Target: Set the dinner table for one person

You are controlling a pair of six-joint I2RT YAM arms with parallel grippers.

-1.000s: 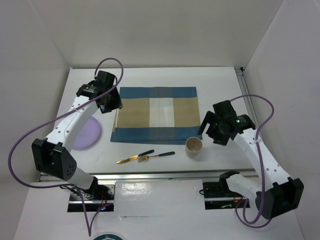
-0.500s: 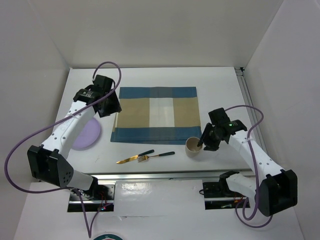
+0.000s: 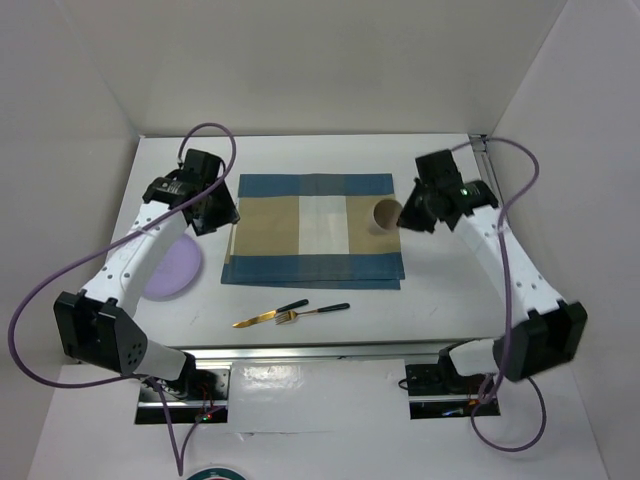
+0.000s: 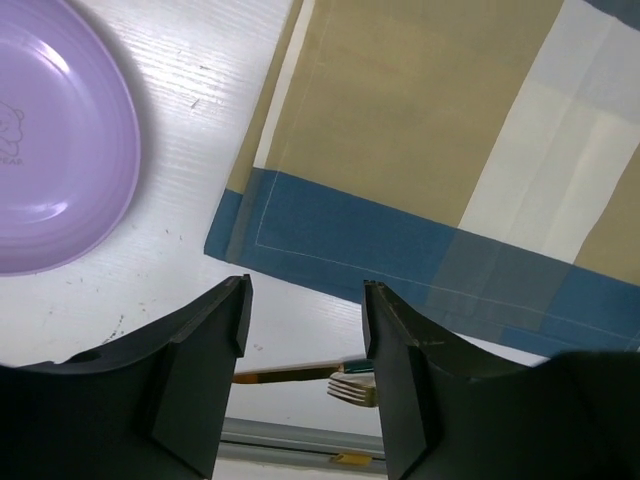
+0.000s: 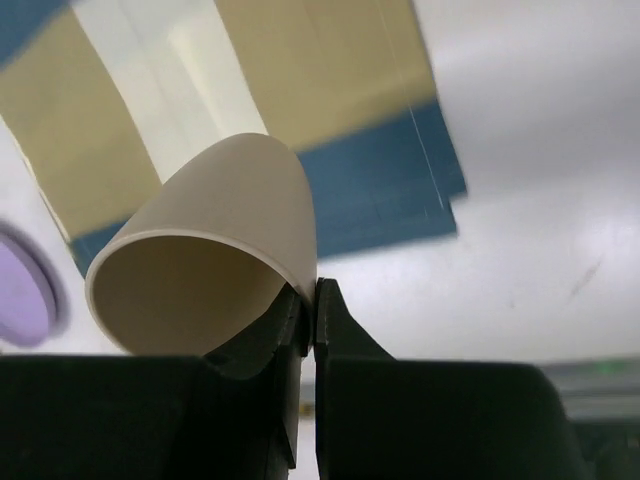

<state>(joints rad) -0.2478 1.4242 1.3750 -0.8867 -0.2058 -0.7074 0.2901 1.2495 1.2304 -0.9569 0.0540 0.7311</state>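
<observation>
Obs.: the cup (image 5: 225, 240) is no longer standing on the dinner table (image 3: 300, 160) off the placemat's near right corner, where it was a second ago. It now hangs in the air over the right edge of the placemat (image 3: 312, 230), toward its far corner. The right gripper (image 5: 310, 300), wide open a second ago, has closed; its fingers pinch the cup's wall at the rim, one inside and one outside.

Reading: pick-up done, carry under way; my guess is the cup is headed for a spot by the placemat's far right corner.

The left gripper (image 4: 305, 310) hovers over the placemat's left edge, fingers spread, holding nothing.

Materials: cup is cream, thin-walled, matte, round-mouthed. Placemat is flat woven cloth with blue bands, tan panels and a pale centre. The plate (image 3: 170, 268), left of the placemat, is glossy lilac and round. The knife (image 3: 270, 315) and fork (image 3: 315, 311), in front of the placemat, are gold metal with dark handles. Table is white, smooth and matte.
</observation>
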